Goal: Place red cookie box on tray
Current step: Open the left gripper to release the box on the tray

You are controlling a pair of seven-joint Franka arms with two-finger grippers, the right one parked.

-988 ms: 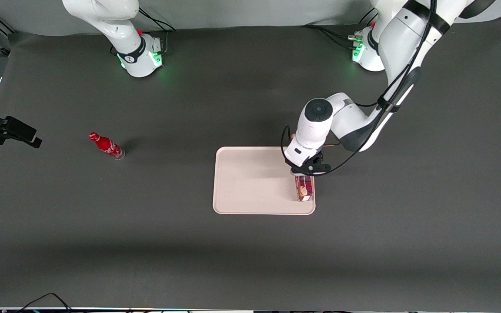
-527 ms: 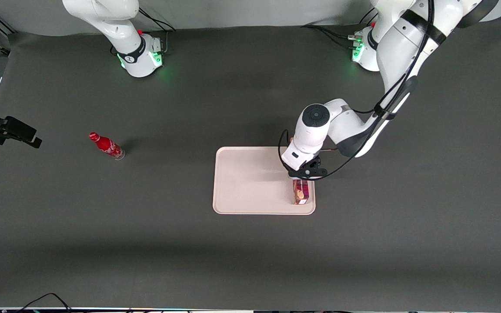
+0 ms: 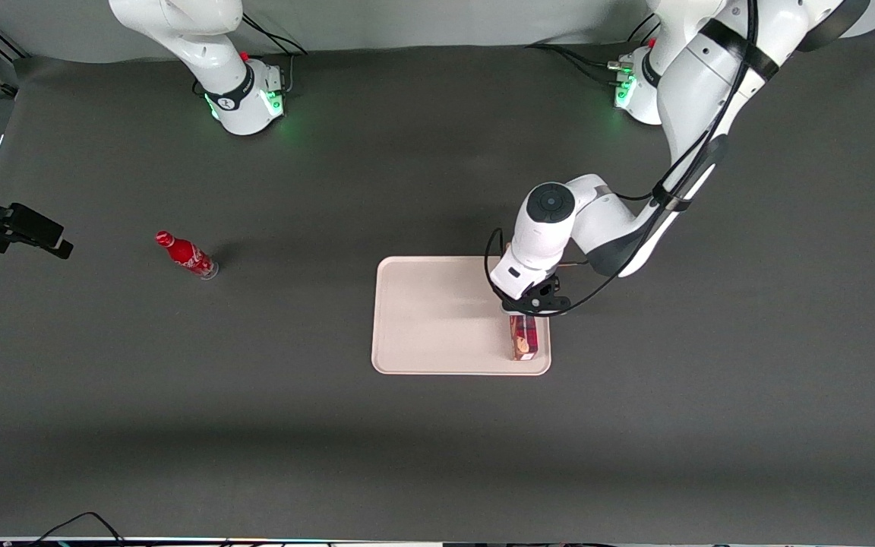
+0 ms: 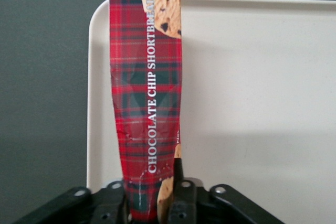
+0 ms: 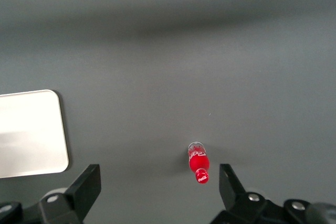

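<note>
Red plaid cookie box (image 3: 523,337) (image 4: 146,114), clamped in gripper (image 3: 525,310) (image 4: 149,203), at pale pink tray's (image 3: 437,319) (image 4: 262,103) working-arm edge

Even overhead light, sharp focus — soft shadow across the tray (image 4: 252,77).

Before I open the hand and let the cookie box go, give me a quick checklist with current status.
1. Hand shut on the box: ok, fingers clamp one end.
2. Box over the tray: ok, along the edge toward the working arm's end.
3. Box fully inside the rim: cannot tell; in the wrist view its free end reaches the rim at a corner.
4. Box resting on the tray floor: cannot tell.
5. Soda bottle clear of the drop spot: ok, far toward the parked arm's end.
</note>
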